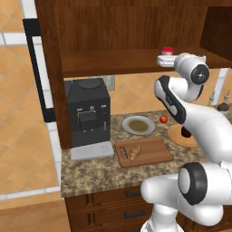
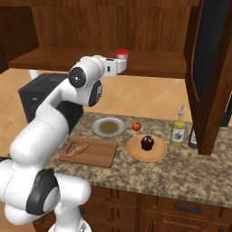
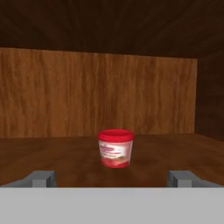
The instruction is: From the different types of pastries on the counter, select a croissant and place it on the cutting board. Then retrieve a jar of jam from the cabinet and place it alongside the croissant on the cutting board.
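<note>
End effector (image 3: 112, 179) spread wide and released, facing jar of jam (image 3: 115, 148) on cabinet shelf (image 3: 52, 157), label writing unreadable

Sitting out are one croissant (image 2: 78, 149) on one cutting board (image 2: 99, 156), one dark pastry (image 2: 147, 142), two round plates (image 2: 108, 127), one red fruit (image 2: 136, 126), one jar of jam (image 3: 115, 148) in the cabinet (image 3: 87, 96), one yellow bottle (image 2: 178, 130) and one black coffee machine (image 1: 88, 113).
</note>
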You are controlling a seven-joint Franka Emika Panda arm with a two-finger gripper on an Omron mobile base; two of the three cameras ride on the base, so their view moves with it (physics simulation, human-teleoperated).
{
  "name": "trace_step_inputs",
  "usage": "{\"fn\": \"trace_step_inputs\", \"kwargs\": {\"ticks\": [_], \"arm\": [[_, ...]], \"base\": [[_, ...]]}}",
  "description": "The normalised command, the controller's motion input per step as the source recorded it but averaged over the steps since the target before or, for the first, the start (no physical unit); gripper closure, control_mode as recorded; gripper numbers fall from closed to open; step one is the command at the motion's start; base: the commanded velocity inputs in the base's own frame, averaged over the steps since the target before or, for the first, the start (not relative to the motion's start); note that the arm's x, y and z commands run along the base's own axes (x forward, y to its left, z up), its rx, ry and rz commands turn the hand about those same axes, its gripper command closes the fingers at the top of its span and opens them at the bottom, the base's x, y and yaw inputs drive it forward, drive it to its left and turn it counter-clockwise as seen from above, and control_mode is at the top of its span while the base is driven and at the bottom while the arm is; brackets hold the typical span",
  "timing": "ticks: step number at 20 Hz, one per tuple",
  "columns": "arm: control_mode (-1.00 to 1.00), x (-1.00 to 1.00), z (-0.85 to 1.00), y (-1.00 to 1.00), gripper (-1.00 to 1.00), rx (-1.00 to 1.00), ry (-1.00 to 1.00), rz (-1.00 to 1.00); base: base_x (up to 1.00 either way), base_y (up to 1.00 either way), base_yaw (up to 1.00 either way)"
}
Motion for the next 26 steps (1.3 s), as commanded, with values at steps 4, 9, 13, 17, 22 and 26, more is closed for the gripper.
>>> {"fn": "trace_step_inputs", "kwargs": {"ticks": [4,9,13,17,22,26], "arm": [[-1.00,0.42,0.00,-0.11,-1.00,0.00,0.06,0.00],[-1.00,0.46,0.00,0.00,-1.00,0.00,0.04,0.00],[-1.00,0.49,0.00,-0.01,-1.00,0.00,0.01,0.00],[-1.00,0.35,0.00,-0.10,-1.00,0.00,0.00,0.00],[-1.00,0.27,0.00,-0.09,-1.00,0.00,0.00,0.00],[-1.00,0.26,-0.04,-0.09,-1.00,0.00,0.00,0.00]], "base": [[0.00,0.00,0.00],[0.00,0.00,0.00],[0.00,0.00,0.00],[0.00,0.00,0.00],[0.00,0.00,0.00],[0.00,0.00,0.00]]}}
